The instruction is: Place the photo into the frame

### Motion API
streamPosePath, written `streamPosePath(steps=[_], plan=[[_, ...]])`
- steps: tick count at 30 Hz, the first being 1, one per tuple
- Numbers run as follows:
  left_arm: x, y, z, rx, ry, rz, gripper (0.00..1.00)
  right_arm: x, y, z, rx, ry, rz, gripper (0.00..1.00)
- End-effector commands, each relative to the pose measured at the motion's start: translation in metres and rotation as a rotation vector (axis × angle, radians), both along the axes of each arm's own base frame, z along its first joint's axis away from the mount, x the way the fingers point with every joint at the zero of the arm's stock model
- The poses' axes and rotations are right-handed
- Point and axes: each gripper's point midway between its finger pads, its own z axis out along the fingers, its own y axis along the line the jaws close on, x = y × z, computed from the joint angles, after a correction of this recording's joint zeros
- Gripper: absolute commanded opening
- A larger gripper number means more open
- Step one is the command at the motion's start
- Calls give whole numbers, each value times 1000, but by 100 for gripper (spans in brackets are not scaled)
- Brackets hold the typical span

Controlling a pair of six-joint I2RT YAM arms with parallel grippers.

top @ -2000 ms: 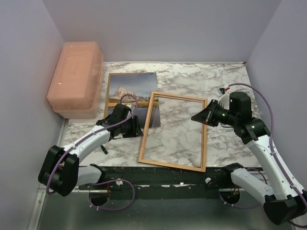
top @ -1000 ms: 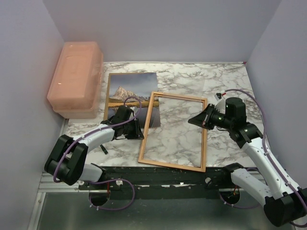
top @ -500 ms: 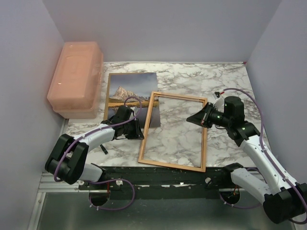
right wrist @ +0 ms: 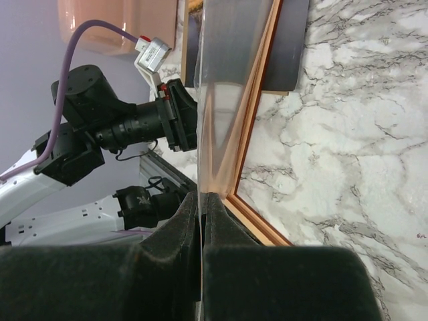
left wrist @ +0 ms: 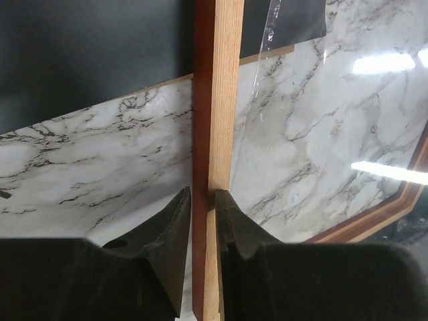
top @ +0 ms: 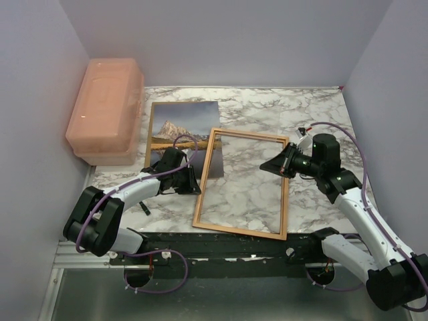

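A pink lidded box (top: 103,107) sits at the far left, well away from both arms. The photo (top: 180,127) lies face up on its brown backing board (top: 148,137), just beyond the left pincer (left wrist: 202,194). It has not shifted, and its near right corner is tucked under the frame (top: 247,136).

The change is on the frame's left rail. The left pincer has come down from above and narrowed, and now it pinches that rail, one finger on each face of the wood. The frame itself lies back side up on the marble tabletop (top: 314,114), between the two pincers, where it lay a moment ago.

On the right, the right pincer (right wrist: 201,195) has barely moved and still hangs high near the frame's right rail. Its fingers are pressed tight together, and the thin clear pane (right wrist: 217,100) seems to run up from between them, so I take it to be nipping the pane's edge.

To my eye this is still the preparing stage. One arm steadies the frame and the other deals with the pane, while the print waits outside. It goes in only after a pincer lets go and reaches for it.
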Motion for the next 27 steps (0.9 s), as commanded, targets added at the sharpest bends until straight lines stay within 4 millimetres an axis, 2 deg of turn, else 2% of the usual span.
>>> streamPosePath(steps=[1, 7, 20, 27], plan=[[-3, 10, -16, 65, 24, -5, 22, -10, 2, -9, -10, 30, 52, 1], [-3, 10, -17, 66, 28, -7, 22, -7, 1, -22, -44, 43, 54, 1], [-3, 10, -17, 65, 28, -13, 21, 10, -3, -24, -138, 57, 68, 1], [-3, 9, -18, 66, 28, -16, 21, 10, -2, -35, -149, 93, 75, 1]])
